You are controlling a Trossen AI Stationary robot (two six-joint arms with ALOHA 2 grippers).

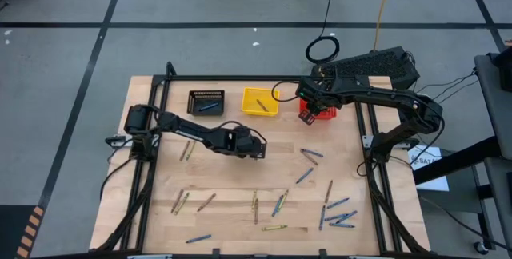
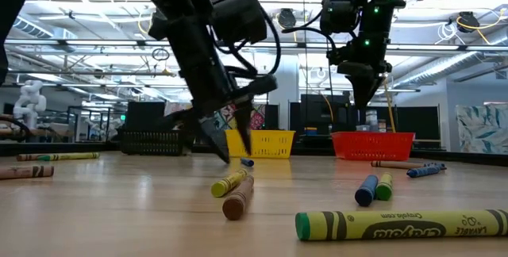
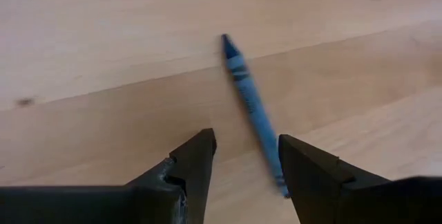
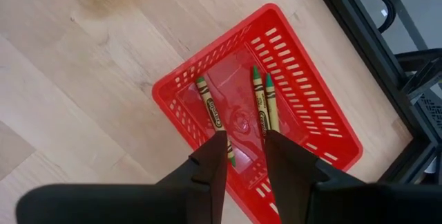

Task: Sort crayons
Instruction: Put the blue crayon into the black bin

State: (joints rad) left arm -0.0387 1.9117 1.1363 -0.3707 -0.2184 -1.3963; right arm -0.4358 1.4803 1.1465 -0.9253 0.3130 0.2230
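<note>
My left gripper (image 3: 245, 158) hangs open low over the middle of the table (image 1: 258, 150), fingers slanting down. A blue crayon (image 3: 247, 96) lies flat on the wood. Its near end reaches between the fingertips, close beside one finger (image 3: 304, 172); whether they touch I cannot tell. My right gripper (image 4: 247, 151) stands open above the red basket (image 4: 324, 124) at the far right (image 1: 307, 115). In that basket lie three olive-green crayons (image 4: 261, 103). Several more crayons (image 1: 336, 209) are scattered over the near half of the table.
A black basket (image 1: 206, 101) with a blue crayon and a yellow basket (image 1: 260, 101) stand along the far edge, left of the red one. In the low view a yellow-green crayon (image 2: 405, 225) and a brown one (image 2: 236, 201) lie nearest. Black frame rails (image 1: 376, 187) border the table.
</note>
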